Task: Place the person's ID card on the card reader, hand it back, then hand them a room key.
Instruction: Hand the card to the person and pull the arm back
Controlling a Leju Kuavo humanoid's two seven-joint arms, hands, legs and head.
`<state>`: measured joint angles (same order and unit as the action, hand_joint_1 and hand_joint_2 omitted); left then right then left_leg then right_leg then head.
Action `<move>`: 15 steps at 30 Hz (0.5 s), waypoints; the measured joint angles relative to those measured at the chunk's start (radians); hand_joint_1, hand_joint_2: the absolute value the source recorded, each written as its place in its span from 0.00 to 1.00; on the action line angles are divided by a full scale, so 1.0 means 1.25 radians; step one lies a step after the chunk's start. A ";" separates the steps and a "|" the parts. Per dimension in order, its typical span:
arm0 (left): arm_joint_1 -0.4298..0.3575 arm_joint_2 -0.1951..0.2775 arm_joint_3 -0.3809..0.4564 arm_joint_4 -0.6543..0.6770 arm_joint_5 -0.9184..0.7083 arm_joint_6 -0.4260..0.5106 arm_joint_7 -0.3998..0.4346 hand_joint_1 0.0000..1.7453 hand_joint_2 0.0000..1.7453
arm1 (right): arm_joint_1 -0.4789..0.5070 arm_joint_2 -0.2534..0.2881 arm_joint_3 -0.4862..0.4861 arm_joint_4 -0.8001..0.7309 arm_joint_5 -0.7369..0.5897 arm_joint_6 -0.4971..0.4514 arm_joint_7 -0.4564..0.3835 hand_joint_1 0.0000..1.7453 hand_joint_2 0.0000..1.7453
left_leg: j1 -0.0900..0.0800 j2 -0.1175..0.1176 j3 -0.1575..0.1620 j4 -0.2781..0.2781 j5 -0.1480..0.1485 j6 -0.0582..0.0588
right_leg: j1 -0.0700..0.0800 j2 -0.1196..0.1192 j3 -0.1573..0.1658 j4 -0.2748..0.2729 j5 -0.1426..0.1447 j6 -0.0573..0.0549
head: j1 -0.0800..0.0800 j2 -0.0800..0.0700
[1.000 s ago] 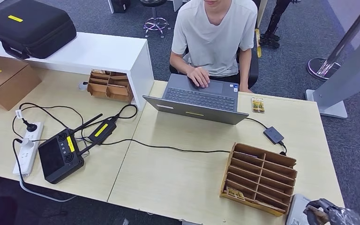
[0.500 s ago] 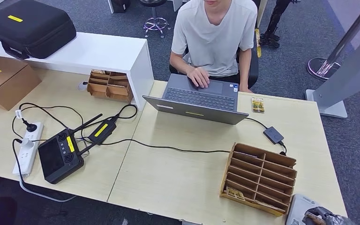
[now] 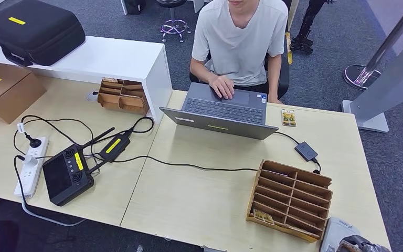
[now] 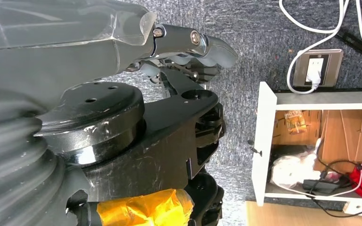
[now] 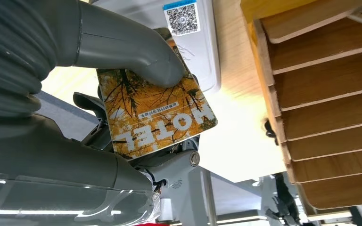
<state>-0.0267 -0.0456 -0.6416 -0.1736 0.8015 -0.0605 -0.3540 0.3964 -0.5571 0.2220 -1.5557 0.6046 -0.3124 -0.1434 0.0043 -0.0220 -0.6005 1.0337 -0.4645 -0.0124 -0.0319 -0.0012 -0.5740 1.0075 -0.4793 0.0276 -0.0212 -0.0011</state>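
Observation:
My right hand [image 3: 364,245] sits at the table's near right corner, over the white card reader [image 3: 337,231]. It pinches an orange card printed HOTEL [image 5: 158,115] between the grey thumb [image 5: 132,49] and the fingers beneath. The card is held just above the card reader [image 5: 195,40], near its QR label. The person [image 3: 240,39] sits across the table with one hand on the laptop [image 3: 223,110]. My left hand [image 4: 193,47] hangs beside my body above the floor with nothing in it.
A wooden slotted rack [image 3: 289,198] stands just left of the reader with a card [image 3: 264,216] in its front row. Another orange card [image 3: 288,117] lies right of the laptop. A black adapter [image 3: 306,151], cables, a controller [image 3: 66,175] and a power strip [image 3: 30,167] lie on the table.
My right hand with the card has sunk toward the bottom edge of the head view, lower over the reader. The person and the table things have not moved.

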 joint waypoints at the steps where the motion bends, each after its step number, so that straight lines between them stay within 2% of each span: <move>1: 0.000 0.001 0.000 0.000 0.000 0.000 0.000 0.00 1.00 | -0.002 0.002 0.001 0.007 -0.002 -0.003 0.002 1.00 1.00 | 0.000 0.000 0.000 0.000 0.000 0.000 | 0.000 0.000 0.000 0.000 0.000 0.000 | 0.000 0.000; 15: 0.000 0.007 0.000 0.000 0.005 0.000 0.001 0.00 1.00 | -0.045 0.038 0.022 0.118 -0.027 -0.012 -0.001 1.00 1.00 | 0.000 0.001 0.002 0.000 -0.001 -0.001 | 0.000 0.002 0.001 0.000 -0.001 0.001 | 0.000 0.000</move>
<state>-0.0268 -0.0370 -0.6416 -0.1736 0.8072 -0.0605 -0.3532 0.3403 -0.5097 0.2489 -1.4083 0.5706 -0.3276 -0.1442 0.0044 -0.0207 -0.5974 1.0336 -0.4655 -0.0134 -0.0317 0.0008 -0.5728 1.0074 -0.4804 0.0283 -0.0213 -0.0011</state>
